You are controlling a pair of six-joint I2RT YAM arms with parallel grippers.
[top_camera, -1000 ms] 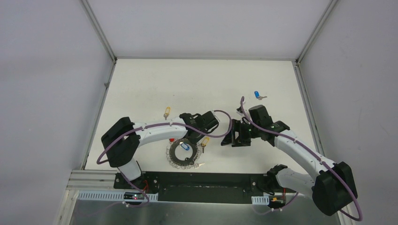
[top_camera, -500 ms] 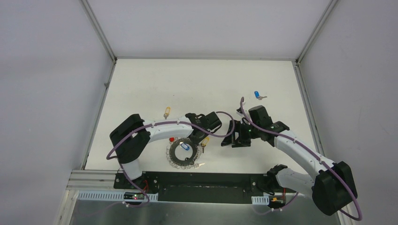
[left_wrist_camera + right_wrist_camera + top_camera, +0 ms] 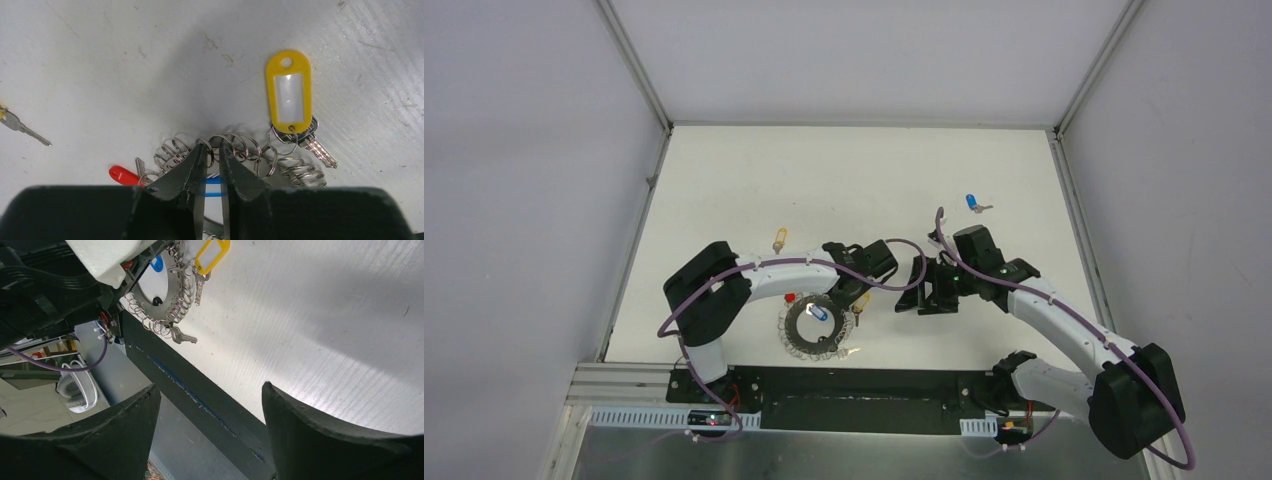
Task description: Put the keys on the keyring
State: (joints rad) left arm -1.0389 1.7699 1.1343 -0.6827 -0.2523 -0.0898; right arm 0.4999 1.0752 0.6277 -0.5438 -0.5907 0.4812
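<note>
Left wrist view shows the left tool (image 3: pixel 214 150) narrowed to a slim gap, its fingertips (image 3: pixel 197 165) against the far coils of the keyring (image 3: pixel 245 145). Whether a coil is pinched between them I cannot tell. A yellow tag (image 3: pixel 289 92) lies just beside the keyring's right side, and the silver key (image 3: pixel 317 150) hung on it touches the coils. A red key head (image 3: pixel 122 175) sits at the keyring's left edge.

From the top external camera the keyring (image 3: pixel 809 347) lies flat on the white worktop (image 3: pixel 854 180), with a blue tag (image 3: pixel 819 312) in its hollow centre. A blue-headed key (image 3: pixel 972 202) lies well apart, beyond it to the right, and an orange-headed key (image 3: pixel 778 241) lies apart beyond the keyring, slightly to its left. The right tool (image 3: pixel 921 290) hangs right of the keyring, jaws wide, holding nothing.
</note>
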